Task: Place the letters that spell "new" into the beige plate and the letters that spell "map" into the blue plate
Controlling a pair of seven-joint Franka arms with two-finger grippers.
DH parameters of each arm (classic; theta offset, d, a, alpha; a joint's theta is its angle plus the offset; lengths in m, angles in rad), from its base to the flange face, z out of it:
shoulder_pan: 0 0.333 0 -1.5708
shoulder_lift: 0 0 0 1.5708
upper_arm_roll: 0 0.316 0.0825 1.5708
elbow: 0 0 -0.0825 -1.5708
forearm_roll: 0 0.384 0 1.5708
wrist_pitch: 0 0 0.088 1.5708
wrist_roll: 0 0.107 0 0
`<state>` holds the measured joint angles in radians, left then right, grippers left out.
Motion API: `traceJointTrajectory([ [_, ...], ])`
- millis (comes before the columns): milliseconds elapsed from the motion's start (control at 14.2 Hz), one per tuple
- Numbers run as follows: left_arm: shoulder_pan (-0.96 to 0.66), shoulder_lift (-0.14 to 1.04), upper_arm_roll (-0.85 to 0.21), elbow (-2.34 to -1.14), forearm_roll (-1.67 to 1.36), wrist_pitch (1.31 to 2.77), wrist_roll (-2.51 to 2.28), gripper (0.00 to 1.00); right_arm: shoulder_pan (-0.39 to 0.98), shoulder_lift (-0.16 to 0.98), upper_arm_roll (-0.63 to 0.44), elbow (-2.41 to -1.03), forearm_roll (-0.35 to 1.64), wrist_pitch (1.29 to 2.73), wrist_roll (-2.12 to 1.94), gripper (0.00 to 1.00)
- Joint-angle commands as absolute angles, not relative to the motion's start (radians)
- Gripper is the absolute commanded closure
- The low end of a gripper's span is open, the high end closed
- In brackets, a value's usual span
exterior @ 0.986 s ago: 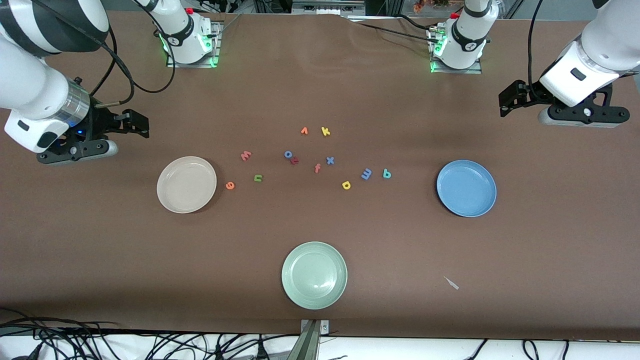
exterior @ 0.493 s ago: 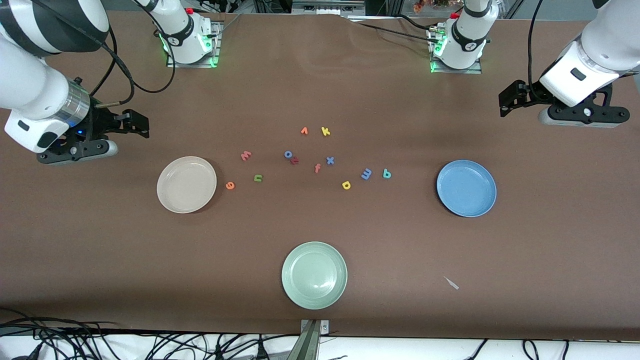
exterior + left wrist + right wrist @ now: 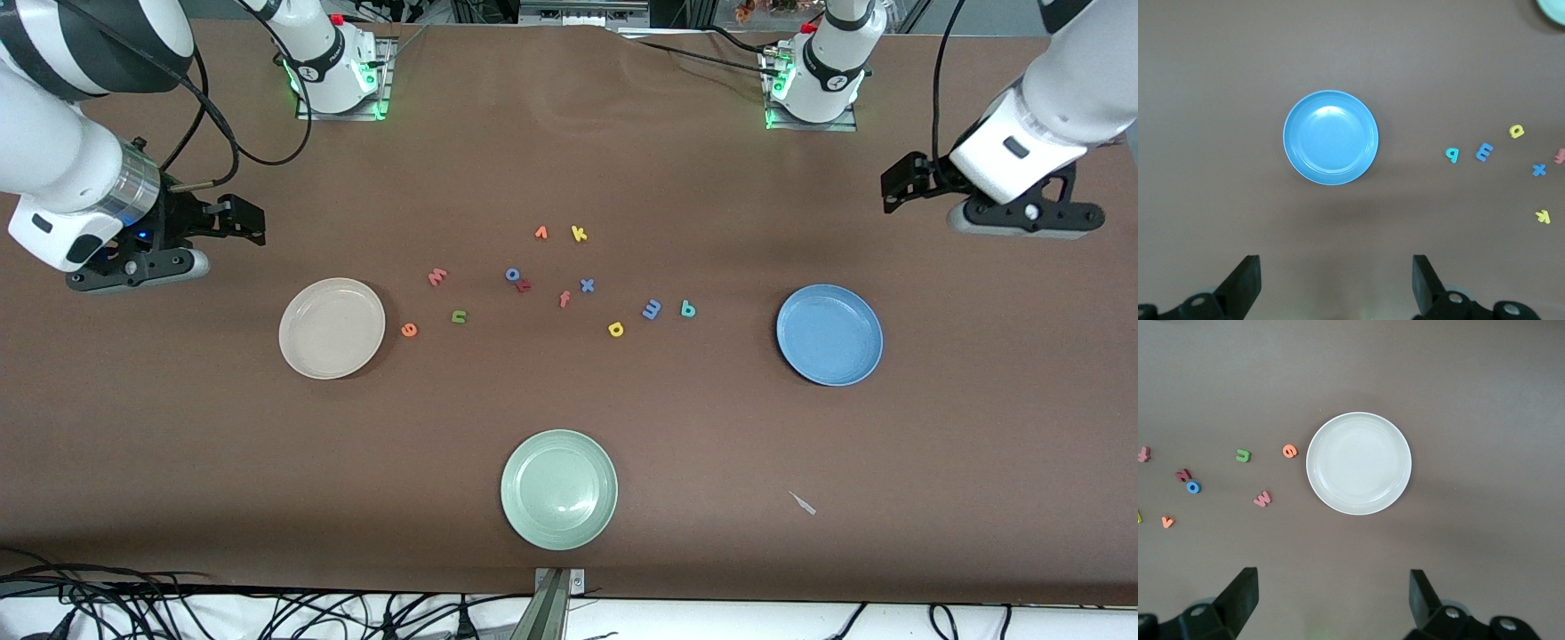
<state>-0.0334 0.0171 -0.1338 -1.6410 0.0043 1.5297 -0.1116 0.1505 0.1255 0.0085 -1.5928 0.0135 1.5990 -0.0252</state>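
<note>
I am moving the left gripper [image 3: 1331, 283], jaws wide and empty, slightly from its earlier place, while the right gripper [image 3: 1328, 603] is waiting open, and all letters are lying untouched.

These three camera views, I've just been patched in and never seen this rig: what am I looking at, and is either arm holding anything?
Two robot arms share a brown table. The big picture looks down from across it; the other two come from cameras on the arms' wrists. The left gripper hangs open above the blue plate, the right gripper open above the beige plate. Neither holds anything. Small foam letters lie scattered between those plates; a pale green plate sits nearest the front camera.
</note>
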Motion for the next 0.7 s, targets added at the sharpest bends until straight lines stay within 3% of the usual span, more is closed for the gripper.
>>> traceJointTrajectory([
  [0,-0.07,0.069,-0.137,-1.603,-0.014,1.511,-0.095,0.0,0.152,0.103,0.026,-1.62,0.025,1.612,0.035,0.0],
  [282,-0.152,0.26,-0.141,-1.588,-0.024,1.526,-0.109,0.0,0.156,0.132,0.11,-1.621,0.025,1.666,0.139,0.0],
  [634,-0.265,0.443,-0.143,-1.614,-0.049,1.824,-0.141,0.0,0.16,0.146,0.25,-1.77,0.025,1.856,0.291,0.0],
])
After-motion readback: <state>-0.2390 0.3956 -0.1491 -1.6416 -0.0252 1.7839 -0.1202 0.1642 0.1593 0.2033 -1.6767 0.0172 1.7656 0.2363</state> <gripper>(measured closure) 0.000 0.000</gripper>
